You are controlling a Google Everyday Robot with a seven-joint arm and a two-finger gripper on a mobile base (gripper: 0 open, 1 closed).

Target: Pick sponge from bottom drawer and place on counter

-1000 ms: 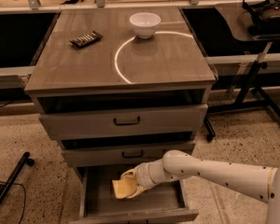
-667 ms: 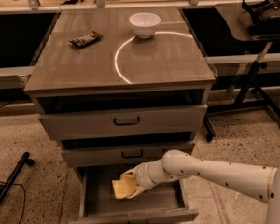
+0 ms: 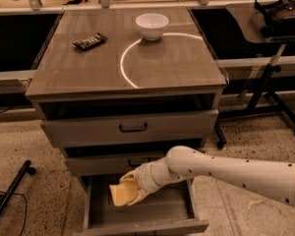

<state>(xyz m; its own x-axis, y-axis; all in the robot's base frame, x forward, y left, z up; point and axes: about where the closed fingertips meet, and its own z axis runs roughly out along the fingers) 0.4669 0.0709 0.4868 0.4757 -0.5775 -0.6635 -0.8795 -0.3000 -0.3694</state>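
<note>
End effector [image 3: 134, 185] sits low in the pulled-out bottom drawer [image 3: 177, 208], clamped on the pale-yellow sponge [image 3: 120, 195], which tilts just above the drawer floor. Up on the cabinet's surface [image 3: 88, 73] rest a white bowl [image 3: 152, 25] and a dark wrapped bar [image 3: 90, 41], well apart.

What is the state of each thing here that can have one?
gripper: shut on the sponge, over the bottom drawer.
sponge: held, tilted.
bottom drawer: pulled open.
middle drawer: slightly open.
top drawer: slightly open.
white bowl: upright on the counter.
dark wrapped bar: lying flat on the counter.
</note>
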